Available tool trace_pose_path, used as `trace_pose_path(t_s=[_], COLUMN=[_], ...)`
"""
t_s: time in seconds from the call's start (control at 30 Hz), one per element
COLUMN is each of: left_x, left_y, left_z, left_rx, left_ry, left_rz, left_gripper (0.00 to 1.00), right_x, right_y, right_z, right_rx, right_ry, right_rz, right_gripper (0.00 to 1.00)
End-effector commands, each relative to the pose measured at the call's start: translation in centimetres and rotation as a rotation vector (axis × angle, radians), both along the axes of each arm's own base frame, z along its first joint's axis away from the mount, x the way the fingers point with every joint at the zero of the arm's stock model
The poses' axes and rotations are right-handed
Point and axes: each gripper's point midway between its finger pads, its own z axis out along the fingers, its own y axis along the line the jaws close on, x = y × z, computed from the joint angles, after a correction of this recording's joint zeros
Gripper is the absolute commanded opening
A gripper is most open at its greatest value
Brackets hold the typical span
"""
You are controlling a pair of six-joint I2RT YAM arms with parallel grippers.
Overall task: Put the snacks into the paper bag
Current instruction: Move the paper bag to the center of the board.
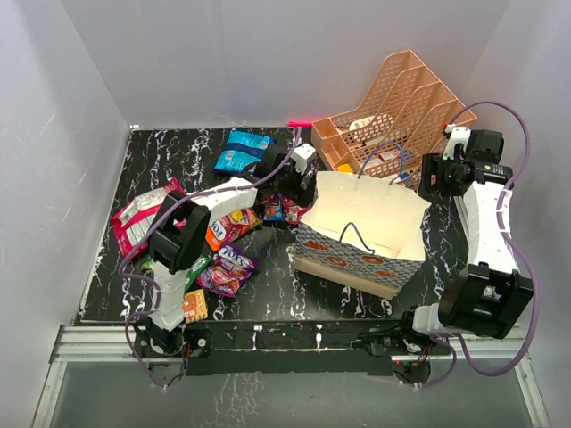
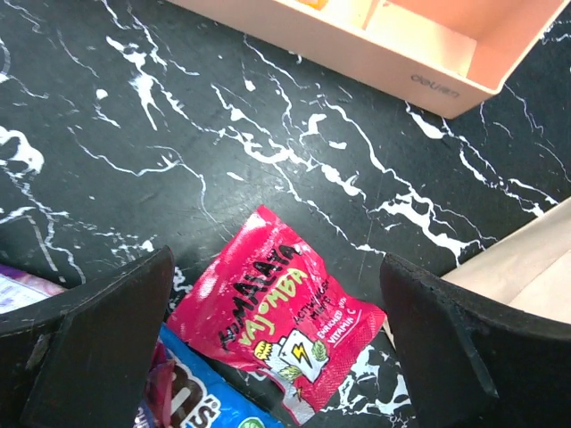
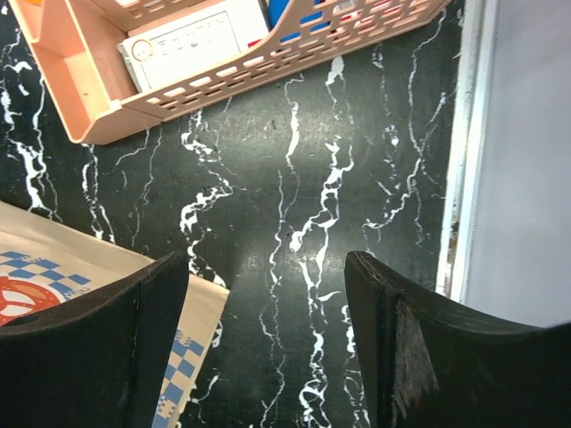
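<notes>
Left gripper (image 2: 277,260): jaws spread wide, nothing clamped. It hangs astride a red foil snack packet (image 2: 281,325) lying flat on the black marbled tabletop (image 2: 134,134), likely lined up to drop onto it. A blue glossy packet (image 2: 201,406) touches the red one's 7 o'clock edge and may drag along.

Cream-white paper bag with blue cord handles (image 1: 361,234): upright, mouth open, just at 3 o'clock of the red packet, so a short carry. Other loose snacks (image 1: 227,267) lie scattered at the bag's 9 o'clock.

Right gripper (image 3: 268,343): jaws apart, empty, over bare tabletop at the bag's 2 o'clock. It sits beside the peach mesh plastic organizer (image 3: 178,85), seemingly clear of the left arm's path.
</notes>
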Motion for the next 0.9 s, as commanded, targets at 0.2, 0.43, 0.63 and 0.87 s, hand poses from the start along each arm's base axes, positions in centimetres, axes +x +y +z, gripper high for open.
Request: trace_pose_path(t_s=[0.2,0.43,0.63,0.87], left_x=[1.5,0.7,-0.5,-2.1], left_y=[3.4,9.1,13.8,17.6], left_z=[9.4,13.6,15.3,16.1], left_rx=[0.156,0.268,0.315,0.306], left_ry=[-0.172,-0.220,-0.198,-0.190], left_rz=[0.051,0.149,0.225,0.303], left_gripper=[0.98,0.98,0.98,0.98], right_x=[-0.2,-3.2,-6.9,-8.7], right_y=[-0.8,4.2,6.7,8.4], right_z=[12.0,15.9,16.3,11.9], right_rx=[-0.197,-0.102,-0.100,-0.032], right_ry=[-0.215,-0.284,-0.294,-0.220], right_rz=[0.096,0.323,0.452,0.546], right_gripper=[0.78,0.81,0.83,0.84])
